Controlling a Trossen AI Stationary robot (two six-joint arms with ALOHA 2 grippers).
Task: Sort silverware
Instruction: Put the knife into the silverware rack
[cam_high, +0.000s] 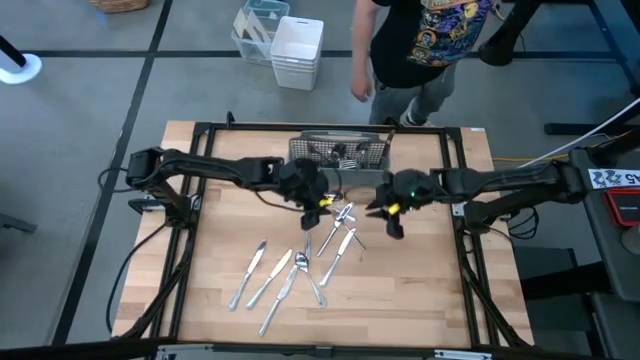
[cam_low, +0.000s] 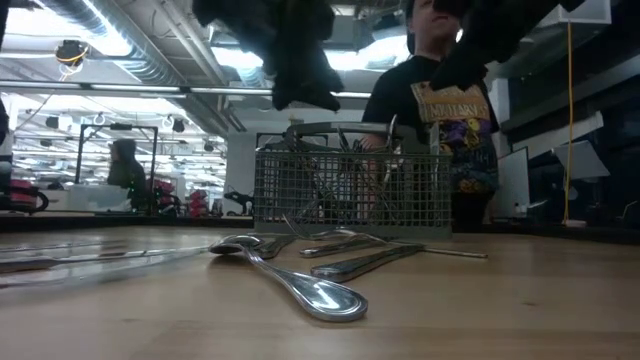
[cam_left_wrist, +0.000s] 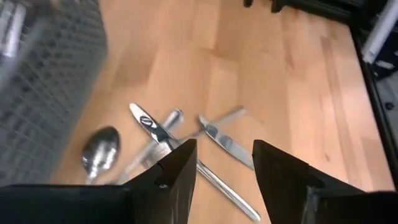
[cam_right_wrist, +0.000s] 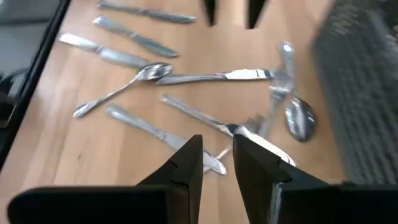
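Several shiny knives, spoons and forks (cam_high: 300, 265) lie flat and loosely crossed on the wooden table, in front of the grey mesh caddy (cam_high: 340, 152), which holds more pieces standing upright. My left gripper (cam_high: 315, 205) hovers open above a spoon (cam_left_wrist: 99, 152) and crossed knives (cam_left_wrist: 227, 143), just in front of the caddy. My right gripper (cam_high: 392, 215) hangs above the right end of the pile (cam_right_wrist: 186, 78), its fingers (cam_right_wrist: 217, 158) a narrow gap apart and holding nothing. In the low view a spoon (cam_low: 300, 285) lies nearest, with both grippers (cam_low: 300, 70) (cam_low: 480, 40) raised above the table.
The caddy (cam_low: 350, 190) stands at the table's far middle. A person in a printed black shirt (cam_high: 440, 40) stands beyond the far edge, near white bins (cam_high: 295, 50). Bare wood (cam_high: 420, 290) lies right of the pile and along the near edge.
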